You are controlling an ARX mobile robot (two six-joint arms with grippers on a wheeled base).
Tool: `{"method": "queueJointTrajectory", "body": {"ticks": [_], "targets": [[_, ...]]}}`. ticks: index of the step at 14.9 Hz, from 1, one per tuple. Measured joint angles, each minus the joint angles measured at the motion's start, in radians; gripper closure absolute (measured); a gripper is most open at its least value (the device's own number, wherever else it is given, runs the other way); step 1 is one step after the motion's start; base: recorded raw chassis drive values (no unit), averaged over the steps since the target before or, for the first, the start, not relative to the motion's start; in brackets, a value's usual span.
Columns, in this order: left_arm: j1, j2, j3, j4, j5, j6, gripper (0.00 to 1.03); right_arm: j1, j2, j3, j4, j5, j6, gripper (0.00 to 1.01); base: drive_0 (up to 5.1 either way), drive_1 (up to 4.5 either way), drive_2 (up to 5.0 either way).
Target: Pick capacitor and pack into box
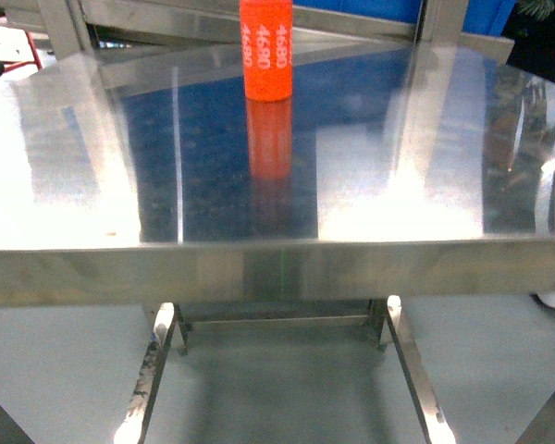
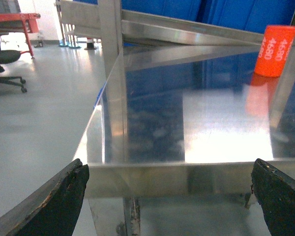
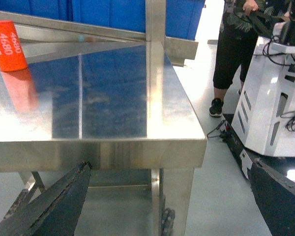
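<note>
- The steel worktop (image 1: pixel 370 176) lies bare across the middle of the head view, open to a reach from its near edge.
- An orange cylinder (image 1: pixel 265 48) stands upright at top centre.
- Steel uprights (image 1: pixel 60 28) and a rail cross the top, perhaps barring the far side.
- A white machine (image 3: pixel 270 93) and a person (image 3: pixel 233 54) stand at the right wrist view's right, off the worktop.

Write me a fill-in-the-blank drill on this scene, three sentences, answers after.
1. The cylinder standing on the steel table is coloured ____.
2. The white digits printed on the cylinder read ____.
3. Both the left claw and the right claw have their jaws ____, holding nothing.

Answers: orange; 4680; open
</note>
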Motion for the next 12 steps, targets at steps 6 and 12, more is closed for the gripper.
{"method": "queueJointTrajectory", "body": {"ticks": [6,12], "targets": [[0.000,0.000,0.000,0.000,0.002,0.000,0.05,0.000,0.000,0.000,0.000,0.000,0.000,0.03,0.0,0.00,0.0],[0.000,0.000,0.000,0.002,0.002,0.000,0.05,0.000,0.000,0.000,0.004,0.001,0.001,0.03,0.0,0.00,0.0]]}}
